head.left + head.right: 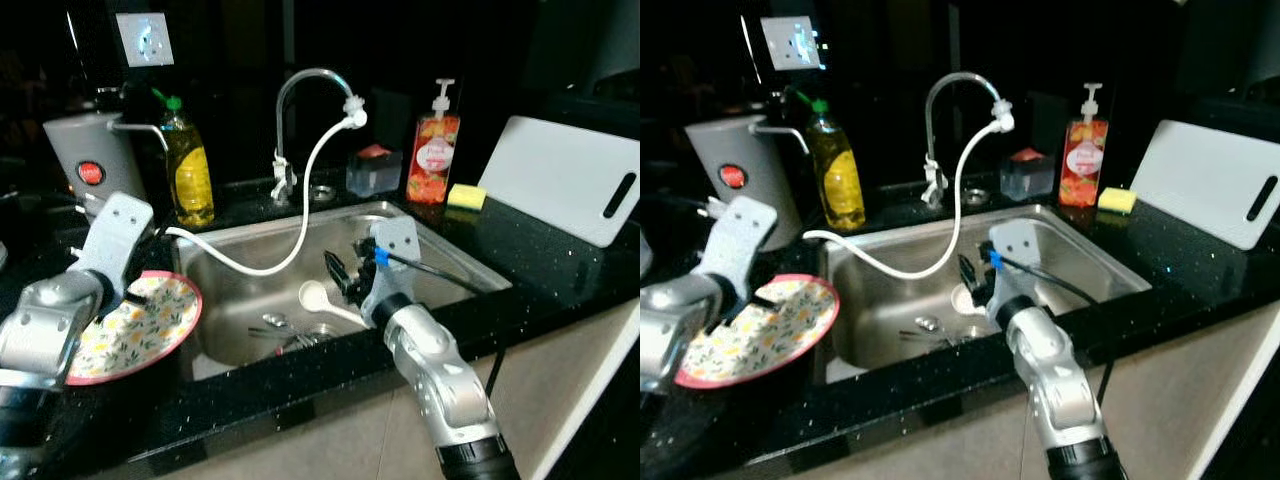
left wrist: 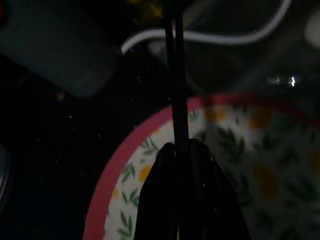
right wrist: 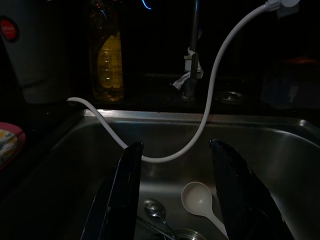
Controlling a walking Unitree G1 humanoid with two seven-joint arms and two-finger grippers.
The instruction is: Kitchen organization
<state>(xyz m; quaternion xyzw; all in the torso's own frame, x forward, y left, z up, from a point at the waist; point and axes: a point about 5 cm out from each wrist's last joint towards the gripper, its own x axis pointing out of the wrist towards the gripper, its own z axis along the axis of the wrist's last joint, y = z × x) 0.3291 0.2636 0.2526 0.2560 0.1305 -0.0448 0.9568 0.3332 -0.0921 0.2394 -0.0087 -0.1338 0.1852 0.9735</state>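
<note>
Pair of dark chopsticks sits pinched in the left gripper (image 2: 176, 150); right gripper (image 3: 175, 192) gapes wide above the white ladle (image 3: 200, 200).

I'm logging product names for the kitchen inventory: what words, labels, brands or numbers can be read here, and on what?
Nothing can be read as text.
Soap dispenser: a label with fruit pictures, print too small and blurred.
Grey appliance: a red round badge, lettering too blurred.
Yellow bottle: no label can be made out.
Wall socket plate: glare, no marks legible.
Floral plate, below the left gripper: pattern only.
</note>
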